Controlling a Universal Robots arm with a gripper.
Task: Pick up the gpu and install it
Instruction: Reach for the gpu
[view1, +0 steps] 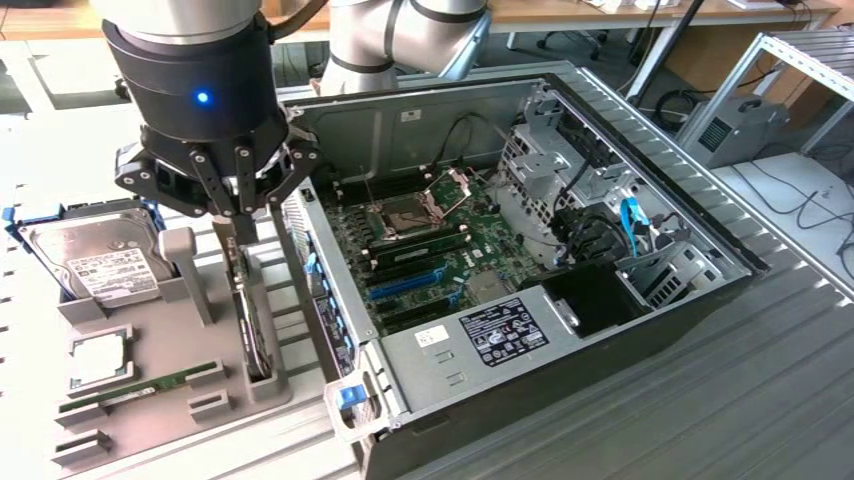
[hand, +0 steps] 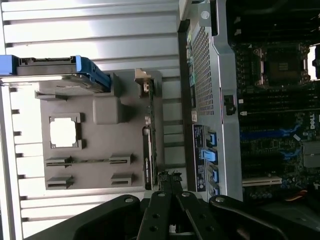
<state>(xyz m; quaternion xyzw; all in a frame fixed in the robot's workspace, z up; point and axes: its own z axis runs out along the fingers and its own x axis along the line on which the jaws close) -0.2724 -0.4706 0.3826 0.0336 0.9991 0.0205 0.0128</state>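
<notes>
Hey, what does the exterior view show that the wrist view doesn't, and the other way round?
Exterior view: the arm's black body, a blue cable and a labelled silver box inside the case. Wrist view: a dark label on the case's outer wall. Both: the shut hand over the gpu, which stands on edge in the gray holder, plus the hard drive and motherboard.

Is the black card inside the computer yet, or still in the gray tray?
Still out: the flat black card stands on its edge in the grey plastic tray, beside the open metal computer case.
</notes>
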